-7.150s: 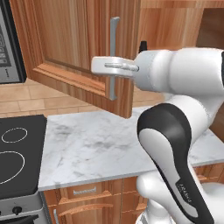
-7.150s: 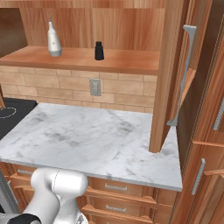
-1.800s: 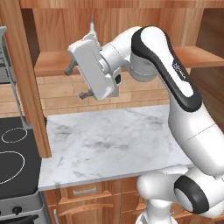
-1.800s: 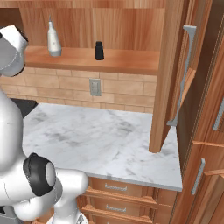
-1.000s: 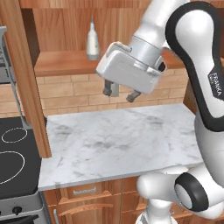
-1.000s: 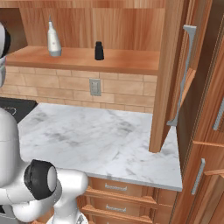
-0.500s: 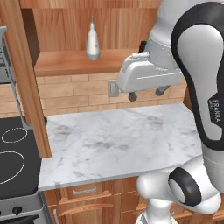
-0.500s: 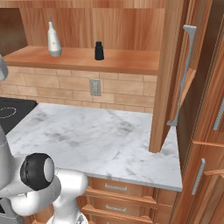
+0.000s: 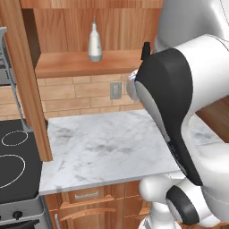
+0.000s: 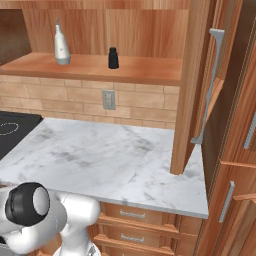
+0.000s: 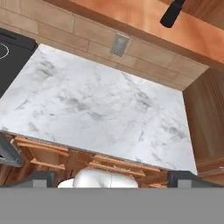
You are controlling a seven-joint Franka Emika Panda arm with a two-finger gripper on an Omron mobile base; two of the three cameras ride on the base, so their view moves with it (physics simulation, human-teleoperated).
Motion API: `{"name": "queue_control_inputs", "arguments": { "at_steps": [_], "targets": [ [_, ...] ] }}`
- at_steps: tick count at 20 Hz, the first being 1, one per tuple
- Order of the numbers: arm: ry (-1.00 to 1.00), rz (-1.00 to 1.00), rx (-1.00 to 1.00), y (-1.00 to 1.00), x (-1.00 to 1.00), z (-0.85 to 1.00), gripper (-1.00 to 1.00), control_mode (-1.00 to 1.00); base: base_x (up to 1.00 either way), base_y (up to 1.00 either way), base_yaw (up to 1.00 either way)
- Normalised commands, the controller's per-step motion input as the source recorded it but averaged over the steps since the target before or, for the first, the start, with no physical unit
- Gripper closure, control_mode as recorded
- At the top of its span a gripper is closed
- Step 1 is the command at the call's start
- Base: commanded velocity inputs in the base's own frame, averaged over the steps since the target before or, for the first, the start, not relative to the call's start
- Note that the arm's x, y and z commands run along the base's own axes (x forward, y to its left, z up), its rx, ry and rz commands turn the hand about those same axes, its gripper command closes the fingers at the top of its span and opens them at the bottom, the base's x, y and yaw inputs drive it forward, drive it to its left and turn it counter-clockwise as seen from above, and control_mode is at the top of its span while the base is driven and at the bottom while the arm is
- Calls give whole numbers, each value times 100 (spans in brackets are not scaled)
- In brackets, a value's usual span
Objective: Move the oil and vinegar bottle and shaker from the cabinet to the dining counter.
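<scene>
The cabinet stands open, and its plank shelf carries two things, both upright and well apart: the pale oil and vinegar bottle toward the left and the small black shaker to its right. Below the shelf, a marble surface runs from the brick backsplash to the near edge.

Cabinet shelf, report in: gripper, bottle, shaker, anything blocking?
Gripper open, holding nothing. Oil and vinegar bottle and shaker upright on the cabinet shelf, apart. Doors open, nothing blocking the shelf front.
</scene>
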Motion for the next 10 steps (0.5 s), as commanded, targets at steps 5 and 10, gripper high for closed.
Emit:
{"name": "queue_control_inputs", "arguments": {
  "at_steps": [5, 10],
  "targets": [
    [-46, -5, -3, -29, 21, 0, -100, -100, 0, 0, 0],
    [-45, 0, 0, -24, 31, -3, -100, -100, 0, 0, 0]
  ]
}}
